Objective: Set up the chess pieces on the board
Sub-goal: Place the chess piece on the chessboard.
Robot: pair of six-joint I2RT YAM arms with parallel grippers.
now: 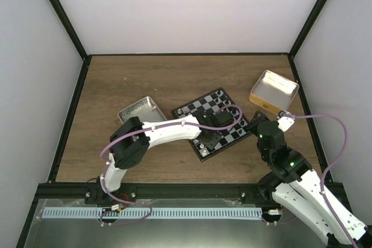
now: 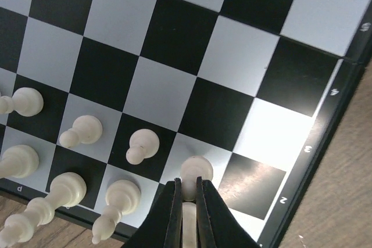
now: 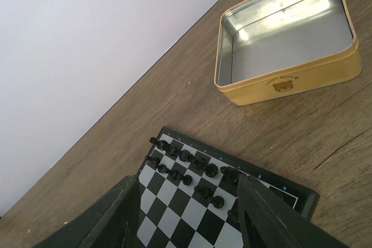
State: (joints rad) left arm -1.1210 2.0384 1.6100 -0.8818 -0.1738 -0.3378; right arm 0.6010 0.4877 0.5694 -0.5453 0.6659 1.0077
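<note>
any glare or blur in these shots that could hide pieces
Left wrist view: strong glare washes out one light square of the black-and-grey chequered chessboard, near the cream-white pawn gripped by the left gripper. Right wrist view: bright reflections inside the yellow metal tin; the open right gripper has dark, out-of-focus fingers. Top view: even light, chessmen too small to tell apart.

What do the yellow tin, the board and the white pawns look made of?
The yellow tin: thin sheet metal, painted outside, bare and mirror-bright inside, with a rolled rim. The board: smooth and glossy, with glare on its squares; printed plastic or coated metal, cannot tell which. Each white pawn: cream, satin, moulded-looking, probably plastic.
</note>
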